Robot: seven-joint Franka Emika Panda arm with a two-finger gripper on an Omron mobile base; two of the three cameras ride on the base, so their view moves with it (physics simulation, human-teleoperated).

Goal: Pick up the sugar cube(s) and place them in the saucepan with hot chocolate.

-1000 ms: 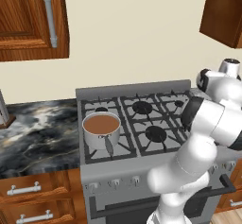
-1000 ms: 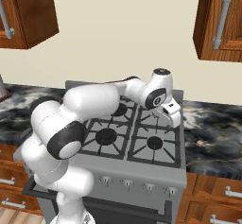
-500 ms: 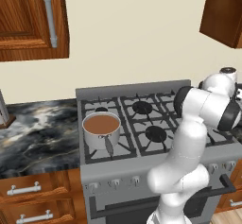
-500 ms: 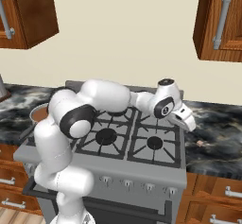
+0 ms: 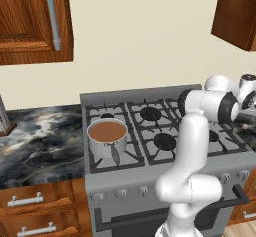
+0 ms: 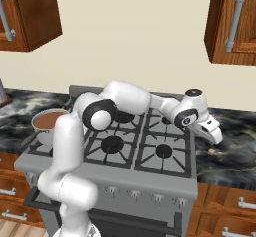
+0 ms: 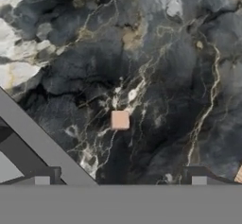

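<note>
Marble of a dark grey colour, with pale veins, is lying under the hand in the hand view: this is the counter [image 7: 156, 67] to the right of the stove. The gripper [image 7: 120, 182] is hanging above it with its jaws spread wide, and nothing is sitting between them; the two finger tips [image 7: 42, 181] are showing far apart at the bottom of that view. A small pale sugar cube [image 7: 119, 120] is lying flat on the marble just beyond the gap between the tips, not touching them. A second sugar cube [image 7: 239, 175] is peeking in at the right edge, mostly cut off. The grey edge of the stove [image 7: 42, 145] is crossing the lower left corner.

From the right base view, the white arm [image 6: 125, 98] is reaching across the stove [image 6: 165, 173] toward its right side, and the gripper [image 6: 212, 131] is pointing down over the counter [image 6: 235, 156]. The sugar cube [image 6: 213, 151] is showing as a small pale spot on the marble just under the hand.

Farther away, on the front left burner, the saucepan [image 5: 107, 136] is standing upright with brown liquid inside, its straight handle pointing toward the front of the stove. It is well apart from the cube and from the gripper. In the right base view the saucepan [image 6: 47, 121] is partly hidden behind the arm. Wooden cabinets [image 5: 30, 21] are hanging on the wall above.
</note>
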